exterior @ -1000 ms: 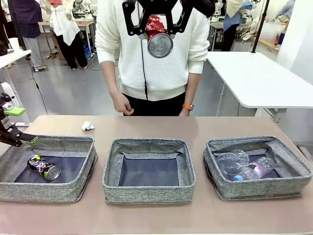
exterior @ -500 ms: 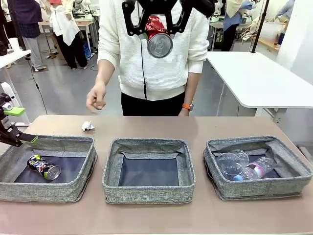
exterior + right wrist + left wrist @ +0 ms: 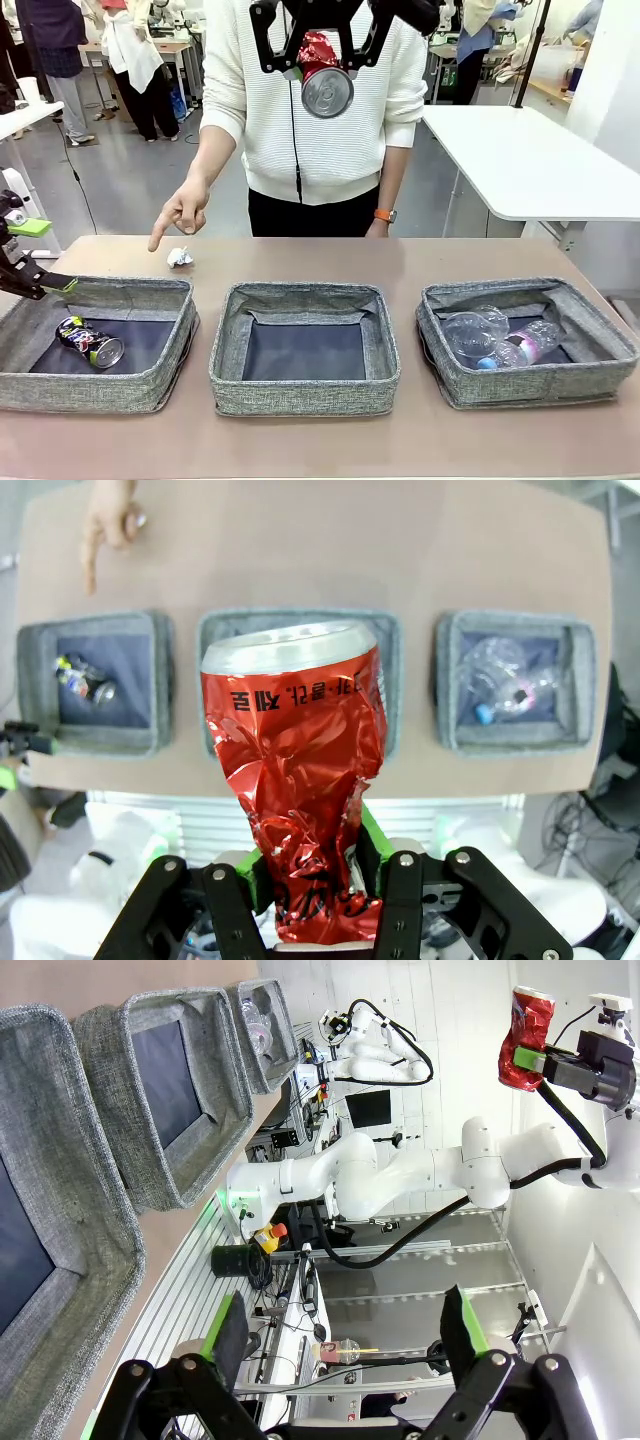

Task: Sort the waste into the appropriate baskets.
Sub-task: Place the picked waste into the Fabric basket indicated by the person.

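In the front view, the right gripper (image 3: 318,62) hangs high above the middle of the brown table (image 3: 420,258), its fingers clamped on a crushed red can (image 3: 325,88) whose silver end faces the camera. Three shallow grey woven-fabric baskets stand in a row on the table. The left basket (image 3: 140,292) holds a black colourfully printed can (image 3: 90,342) lying on its side. The middle basket (image 3: 300,392) shows only its dark bottom. The right basket (image 3: 530,385) holds a clear plastic cup (image 3: 468,330) and, just beside it, a clear plastic bottle with a pink label (image 3: 527,345). A crumpled white paper ball (image 3: 180,257) lies on the table beyond the left basket. A person in a white knitted sweater stands at the far side, and the person's hand (image 3: 182,213) points a finger down at the table near the ball, not touching it.

In the left wrist view, the left gripper (image 3: 345,1328) has its green-padded fingers spread wide apart with nothing between them. The three baskets run along the upper left edge. Farther off, the other arm holds the red can up.

In the right wrist view, the green pads squeeze the crumpled lower part of the red can, which stands upright above the middle basket. The pointing hand shows at the table's far edge, beyond the left basket.
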### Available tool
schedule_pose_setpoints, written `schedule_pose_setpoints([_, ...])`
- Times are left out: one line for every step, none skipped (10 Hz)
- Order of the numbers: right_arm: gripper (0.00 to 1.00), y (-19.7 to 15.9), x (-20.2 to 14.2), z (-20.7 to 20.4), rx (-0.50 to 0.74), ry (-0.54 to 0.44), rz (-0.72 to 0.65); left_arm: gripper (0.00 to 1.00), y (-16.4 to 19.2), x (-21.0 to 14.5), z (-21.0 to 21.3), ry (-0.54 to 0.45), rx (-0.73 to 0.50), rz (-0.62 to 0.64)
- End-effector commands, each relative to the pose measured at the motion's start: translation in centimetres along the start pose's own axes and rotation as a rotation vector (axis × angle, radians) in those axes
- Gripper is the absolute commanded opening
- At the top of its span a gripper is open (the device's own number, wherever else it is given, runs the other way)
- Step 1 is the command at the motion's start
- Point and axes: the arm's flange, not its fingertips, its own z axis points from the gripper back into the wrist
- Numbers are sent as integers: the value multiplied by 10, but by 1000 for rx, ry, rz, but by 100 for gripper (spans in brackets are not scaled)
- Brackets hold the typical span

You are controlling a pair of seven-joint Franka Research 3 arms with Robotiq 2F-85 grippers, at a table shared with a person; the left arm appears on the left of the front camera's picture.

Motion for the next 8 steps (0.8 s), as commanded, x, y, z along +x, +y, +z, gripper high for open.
schedule_pose_setpoints([25, -1, -1, 1, 22, 9, -3, 100, -4, -2, 2, 9, -2, 3])
schedule_pose_setpoints([25, -1, -1, 1, 22, 9, -3, 100, -4, -2, 2, 9, -2, 3])
schedule_pose_setpoints([25, -1, -1, 1, 22, 9, -3, 100, -4, -2, 2, 9, -2, 3])
schedule_pose_setpoints([25, -1, -1, 1, 22, 9, -3, 100, -4, -2, 2, 9, -2, 3])
schedule_pose_setpoints([25, 0, 0, 0, 0, 0, 0, 100, 0, 0, 0, 0, 0, 0])
schedule_pose_setpoints([25, 22, 5, -28, 20, -18, 77, 100, 10, -8, 5, 28, 22, 49])
schedule_pose_setpoints([25, 54, 11, -66, 61, -8, 180, 100, 20, -21, 16, 39, 49, 100])
schedule_pose_setpoints([25, 89, 16, -106, 150, -9, 281, 100, 25, -40, 38, 31, 109, 153])
